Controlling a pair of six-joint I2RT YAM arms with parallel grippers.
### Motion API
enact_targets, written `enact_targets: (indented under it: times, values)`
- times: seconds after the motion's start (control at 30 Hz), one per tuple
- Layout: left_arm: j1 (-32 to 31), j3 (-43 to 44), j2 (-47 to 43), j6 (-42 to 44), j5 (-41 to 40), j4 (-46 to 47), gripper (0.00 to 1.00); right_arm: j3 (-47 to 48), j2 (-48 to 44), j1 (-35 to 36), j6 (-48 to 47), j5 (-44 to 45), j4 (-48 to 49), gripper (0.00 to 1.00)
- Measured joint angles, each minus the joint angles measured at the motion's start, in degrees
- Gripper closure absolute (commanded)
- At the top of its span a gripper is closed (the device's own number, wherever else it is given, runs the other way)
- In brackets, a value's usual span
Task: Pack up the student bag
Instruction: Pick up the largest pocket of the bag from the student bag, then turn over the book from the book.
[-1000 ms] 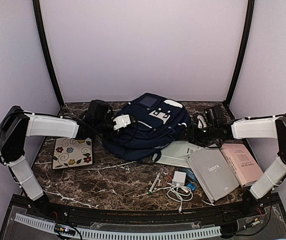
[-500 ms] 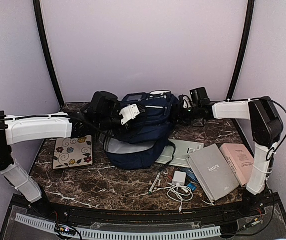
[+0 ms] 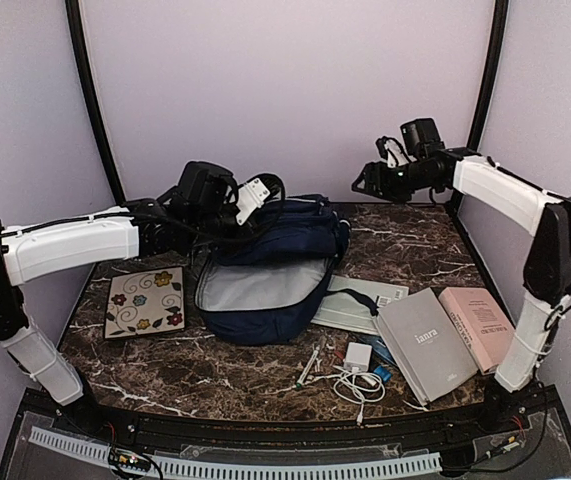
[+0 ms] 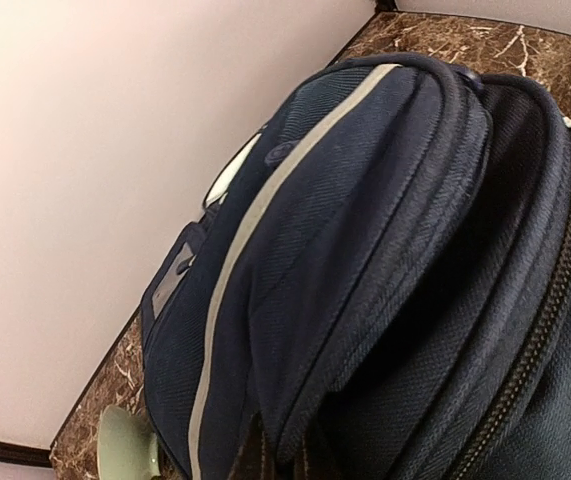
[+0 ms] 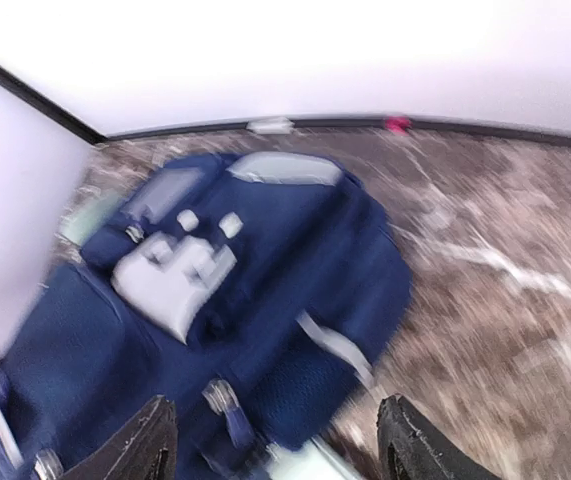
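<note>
The left arm [image 3: 75,245] reaches out level from the table's left side, its forearm pointing at the upper left edge of the student bag [image 3: 285,235]. Its jaws are pressed together on a fold of the bag's navy fabric, which the left wrist view shows running down between them at the bottom of the picture. The right arm [image 3: 505,190] is raised high over the rear right corner of the table [image 3: 215,370], with its wrist bent towards the bag. Its jaws are spread, two dark fingers [image 5: 150,445] apart with nothing between them, well clear of the bag.

The bag sits at the middle rear of the table with its top edge held up. Its main compartment gapes towards the camera and shows grey lining [image 3: 255,285]. It is navy with a pale stripe [image 4: 255,230] along one seam. The blurred right wrist view shows white patches [image 5: 170,270] on it.

There is one bag. Right of it lie two books, one grey [image 3: 427,343] and one pink [image 3: 482,325]. There is also one pale green flat sheet [image 3: 358,303], one white charger block [image 3: 358,357] with a cable [image 3: 360,383], and one pen [image 3: 308,368]. One flowered pad [image 3: 145,302] lies to the left.
</note>
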Motion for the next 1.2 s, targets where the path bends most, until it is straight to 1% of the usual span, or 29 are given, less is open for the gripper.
enact_targets:
  times: [0.17,0.27,0.33,0.4,0.5,0.53,0.63,0.7,0.77,0.9,1.0,1.13,1.2]
  values:
    - [3.1,-0.1,-0.1,-2.6,1.0,0.7,1.00,-17.2,-15.8,3.1,-1.2,12.1,-8.1,0.30]
    - [4.3,-1.4,-0.8,-3.7,2.2,1.7,1.00,-25.4,-21.8,5.9,0.0,17.9,-12.4,0.27]
    - [4.6,-2.8,-1.7,-4.3,3.3,2.1,1.00,-29.4,-24.4,6.3,1.1,21.4,-14.7,0.27]
    - [4.6,-4.0,-2.5,-4.9,4.1,2.3,1.00,-32.3,-26.4,5.3,2.6,26.3,-18.1,0.27]
    - [4.6,-5.6,-3.5,-5.5,5.2,2.5,1.00,-32.9,-26.8,3.7,5.2,34.6,-23.2,0.26]
    - [4.6,-6.1,-3.6,-5.6,5.4,2.8,1.00,-32.6,-26.2,3.3,6.2,38.6,-25.4,0.27]
    - [4.6,-7.2,-4.0,-5.7,5.8,3.1,1.00,-31.1,-21.9,3.0,7.8,45.8,-31.0,0.30]
    - [4.6,-7.6,-4.3,-5.8,6.3,3.1,1.00,-30.1,-18.7,3.0,8.0,46.6,-32.2,0.32]
    - [4.6,-7.8,-4.3,-5.9,6.7,3.1,1.00,-29.7,-16.7,3.6,8.1,45.3,-31.5,0.33]
    - [4.6,-7.9,-4.3,-6.1,7.2,3.1,1.00,-29.3,-17.2,6.6,10.1,42.6,-29.1,0.34]
    - [4.6,-7.9,-4.3,-6.2,7.6,3.1,1.00,-28.2,-17.9,11.0,12.5,41.6,-28.3,0.33]
    - [4.6,-7.9,-4.3,-6.2,7.9,3.1,1.00,-27.2,-18.0,19.2,17.2,42.1,-29.7,0.33]
    - [4.6,-7.9,-4.3,-6.2,8.0,3.1,1.00,-27.6,-18.0,24.1,20.8,42.4,-31.5,0.31]
